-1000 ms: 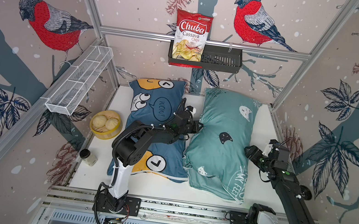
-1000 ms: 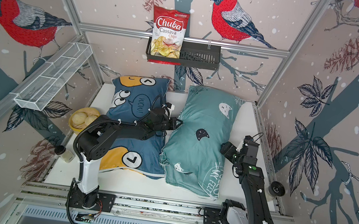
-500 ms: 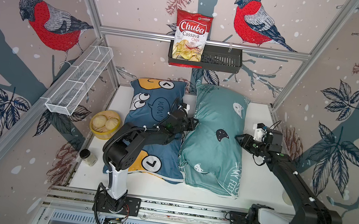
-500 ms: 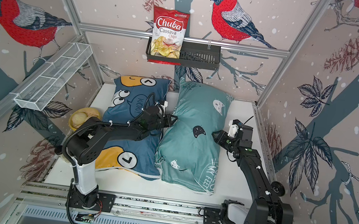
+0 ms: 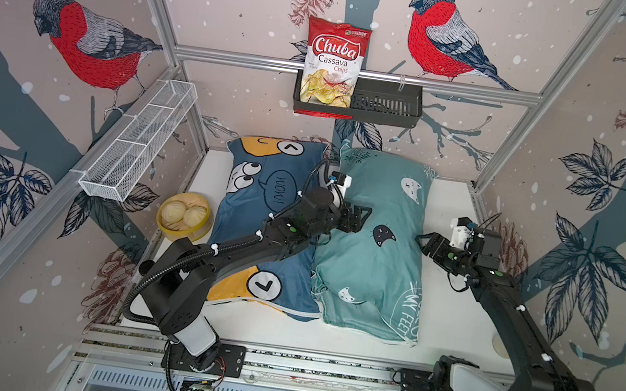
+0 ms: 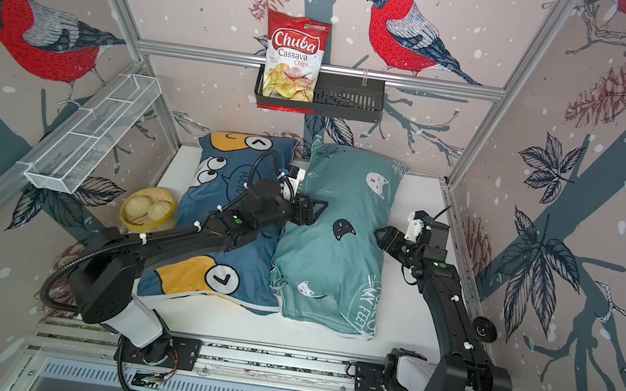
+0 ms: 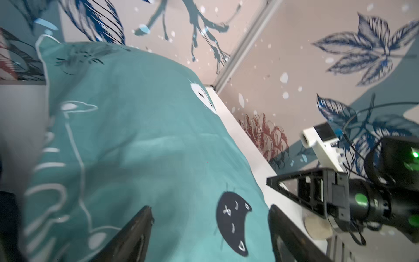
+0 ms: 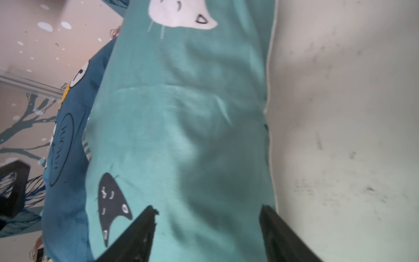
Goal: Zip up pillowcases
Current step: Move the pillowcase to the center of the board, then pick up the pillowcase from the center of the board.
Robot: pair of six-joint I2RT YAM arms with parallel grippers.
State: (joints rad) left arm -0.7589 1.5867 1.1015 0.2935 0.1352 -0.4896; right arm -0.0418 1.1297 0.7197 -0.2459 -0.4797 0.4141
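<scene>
Inventory as I see it from my station.

1. Desk [image 5: 450, 309]: white top, and it carries both pillowcases.
2. Blue pillowcase [image 5: 243, 203] [image 6: 211, 189]: dark blue, stuffed, with yellow faces and a "WOW!" bubble. It lies lengthwise on the desk's left half, running from the far edge toward the near edge. The left arm crosses over its middle.
3. Teal pillowcase [image 5: 371, 272] [image 6: 326, 266]: printed with cat heads and white lettering. It lies lengthwise just right of the blue one, and their long sides touch. Bare desk lies between it and the right edge.
4. Left gripper [image 5: 363, 219] [image 6: 319, 211]: it is over the teal pillowcase's left long side, near the black cat head. In the left wrist view [image 7: 209, 207] I see its jaws spread wide with nothing clamped. I cannot tell whether the tips touch the fabric.
5. Right gripper [image 5: 422, 242] [image 6: 379, 234]: it is at the teal pillowcase's right long edge. In the right wrist view [image 8: 207, 207] its jaws stand apart, one finger over the fabric and the other at the seam by the bare desk. It grips nothing.
6. Yellow bowl [image 5: 183, 234]: it holds pale buns and sits at the desk's left edge, just beside the blue pillowcase.
7. Black basket [image 5: 384, 104]: it hangs on the far rail and holds a red chip bag [image 5: 333, 65].
8. White wire basket [image 5: 138, 145]: it is mounted on the left rail.
</scene>
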